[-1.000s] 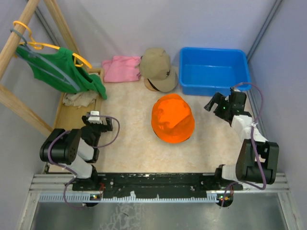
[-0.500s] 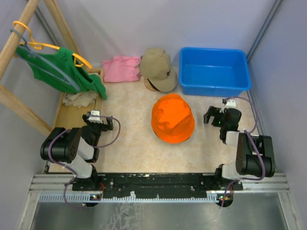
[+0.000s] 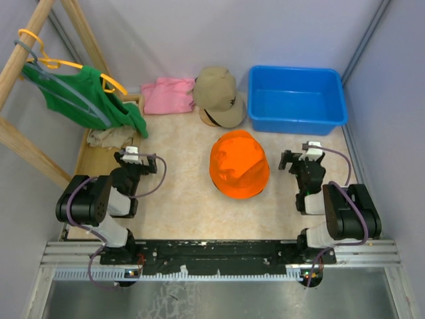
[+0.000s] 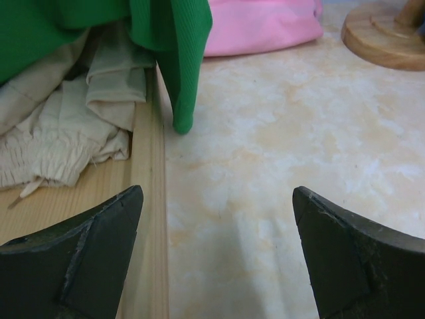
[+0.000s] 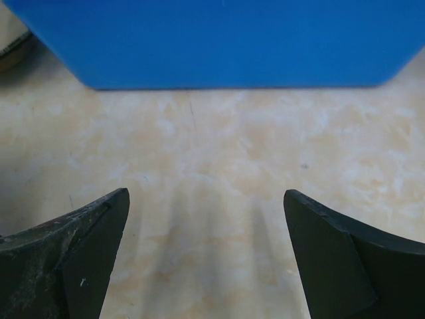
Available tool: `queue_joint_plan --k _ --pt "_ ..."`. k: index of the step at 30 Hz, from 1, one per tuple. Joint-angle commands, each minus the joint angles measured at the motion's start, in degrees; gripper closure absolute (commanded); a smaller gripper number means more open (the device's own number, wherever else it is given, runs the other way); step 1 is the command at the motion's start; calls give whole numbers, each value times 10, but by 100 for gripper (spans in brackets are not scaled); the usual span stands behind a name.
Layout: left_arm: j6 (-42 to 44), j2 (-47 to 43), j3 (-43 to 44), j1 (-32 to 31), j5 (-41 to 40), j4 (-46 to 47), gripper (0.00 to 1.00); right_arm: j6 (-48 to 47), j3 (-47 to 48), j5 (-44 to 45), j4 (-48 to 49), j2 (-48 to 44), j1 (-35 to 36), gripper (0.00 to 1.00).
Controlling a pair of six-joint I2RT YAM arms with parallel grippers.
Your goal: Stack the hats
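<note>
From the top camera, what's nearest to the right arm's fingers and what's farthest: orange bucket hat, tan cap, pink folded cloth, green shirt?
Starting from the right arm's fingers:
1. bright orange fabric bucket hat, in the middle, just to their left
2. tan fabric cap, at the back
3. pink folded cloth, at the back, left of the cap
4. green garment, hanging at the far left

orange bucket hat [image 3: 239, 164], tan cap [image 3: 219, 93] (blue bin [image 3: 297, 101])

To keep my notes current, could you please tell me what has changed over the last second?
The right gripper turned in place near the blue bin, open and empty. The left gripper barely shifted, also open. The orange hat and tan cap stayed put.
</note>
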Motion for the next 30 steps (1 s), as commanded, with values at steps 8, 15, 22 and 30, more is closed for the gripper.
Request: queue_joint_plan --k 8,15,22,30 --pt "-2 -9 44 3 0 -66 1 -39 26 76 32 1 27 1" --pt "-4 -8 70 3 -6 -115 1 -44 25 63 35 0 27 1" --pt "-4 -8 69 3 -7 -115 1 -46 26 55 33 1 27 1" --pt "-4 -8 69 3 -6 -115 1 -46 26 54 33 1 27 1"
